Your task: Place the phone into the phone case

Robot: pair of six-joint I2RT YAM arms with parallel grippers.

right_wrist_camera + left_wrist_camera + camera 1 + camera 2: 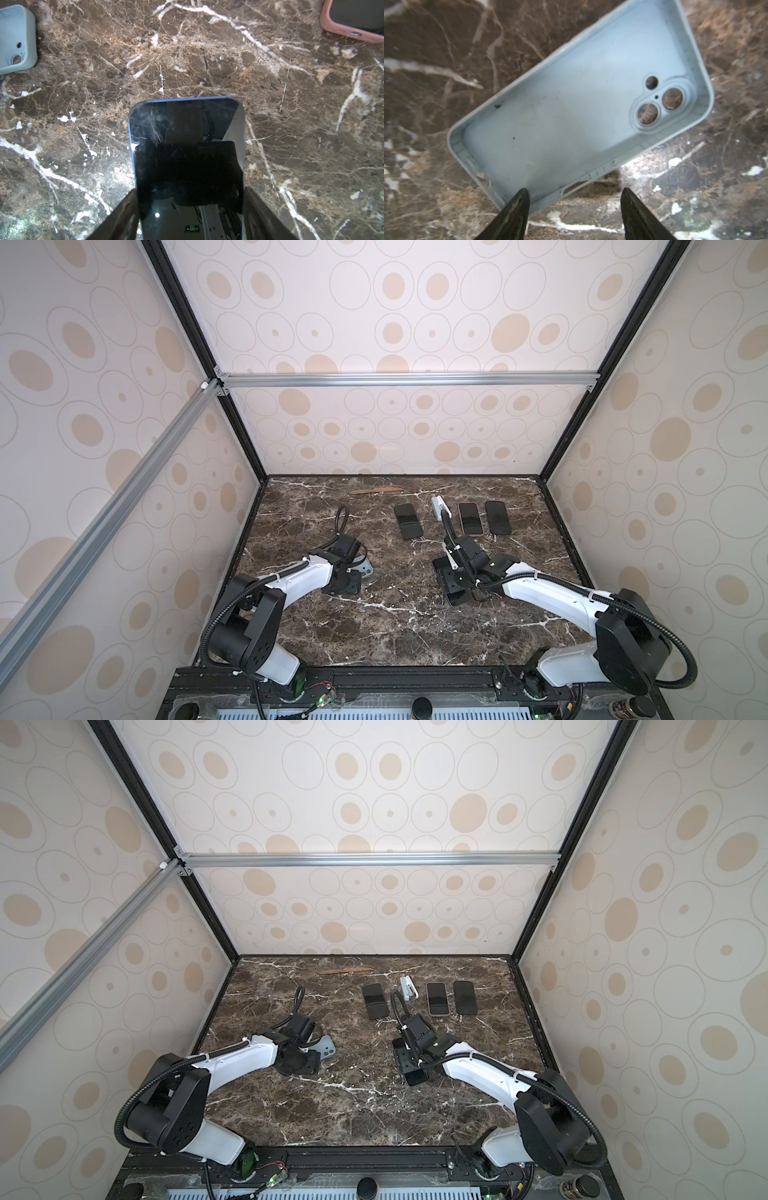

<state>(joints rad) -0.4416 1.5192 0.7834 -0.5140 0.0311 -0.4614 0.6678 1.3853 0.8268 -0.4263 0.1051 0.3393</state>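
Low over table [374, 635] | left claw [574, 190] open at case's edge | right claw [190, 190] grips phone [187, 145]

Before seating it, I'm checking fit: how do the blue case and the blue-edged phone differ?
The case is matte pale blue; the phone shows glossy black glass. The case lies empty, hollow up; the phone sits clamped in the right end effector. Both are rounded rectangles.
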